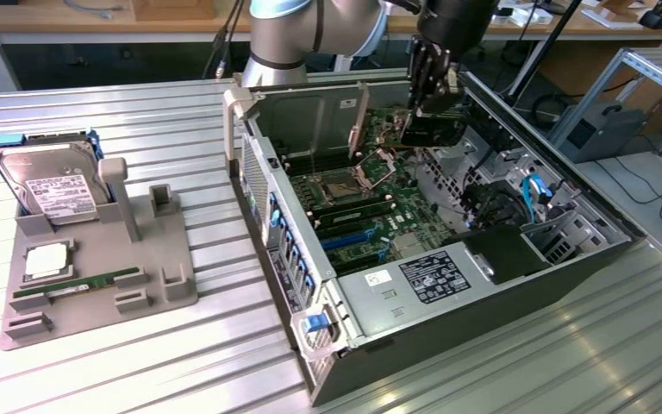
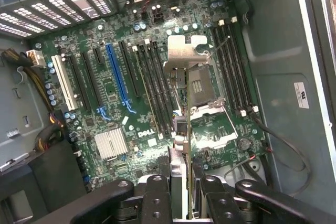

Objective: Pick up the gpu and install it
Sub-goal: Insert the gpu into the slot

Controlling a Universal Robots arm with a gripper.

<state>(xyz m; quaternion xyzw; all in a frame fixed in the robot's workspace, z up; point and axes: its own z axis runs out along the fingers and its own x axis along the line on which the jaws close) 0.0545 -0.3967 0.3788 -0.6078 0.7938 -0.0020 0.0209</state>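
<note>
I had the gripper [image 2: 181, 184] clamped on the gpu [image 2: 186, 119] hanging edge-on beneath it, its length roughly parallel to the blue slot [image 2: 116, 77] alongside.

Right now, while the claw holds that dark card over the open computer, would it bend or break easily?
Probably stiff: the gpu juts straight from the claw without sagging. Likely light, being so thin edge-on. Possibly fragile: its metal bracket and small parts look exposed.
</note>
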